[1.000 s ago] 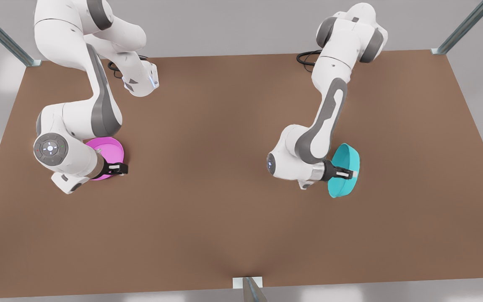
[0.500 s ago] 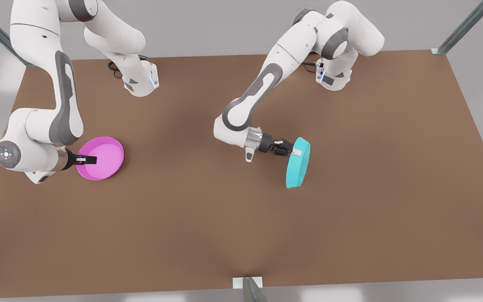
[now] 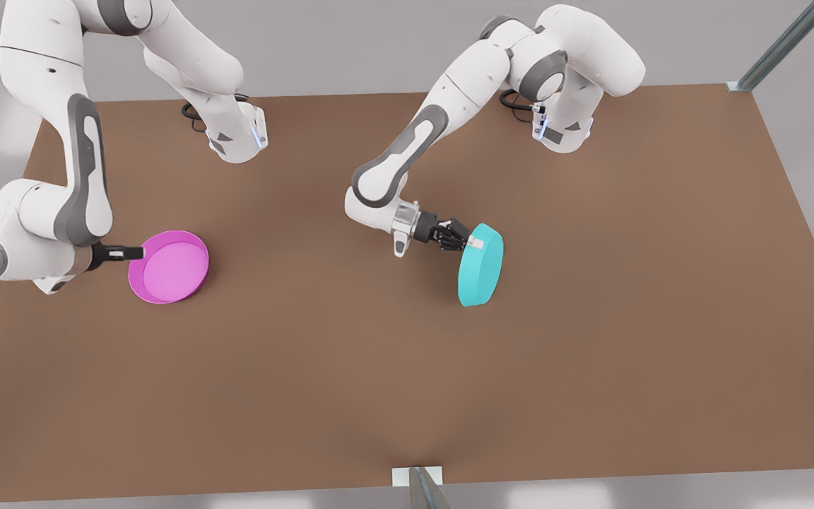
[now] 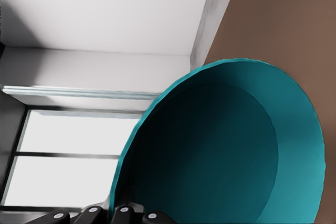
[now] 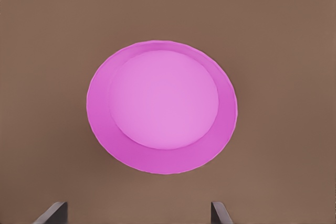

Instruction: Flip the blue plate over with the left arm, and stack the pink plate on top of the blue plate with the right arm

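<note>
The blue plate [image 3: 481,266] is up off the brown table [image 3: 591,353], tipped nearly on edge, its flat underside turned toward the front view's right and its hollow facing left. The left gripper [image 3: 476,242] has it pinched by the upper rim, jaws closed tight on that thin wall, so the dish hangs below and beyond the fingertips. From the left wrist view the dark teal bowl of the plate [image 4: 226,150] opens just past the jaws. That arm reaches out low from its base, forearm sloping down, wrist rolled sideways. Over at the front view's left, the pink plate [image 3: 169,266] sits flat on the table, open side up. The right gripper [image 3: 135,252] points down from above near its rim, fingertips still short of it; in the right wrist view the fingers [image 5: 52,212] stand spread wide, holding nothing, the pink plate [image 5: 161,113] ahead of the jaws. The right arm is folded steeply, elbow high, forearm dropping down.
</note>
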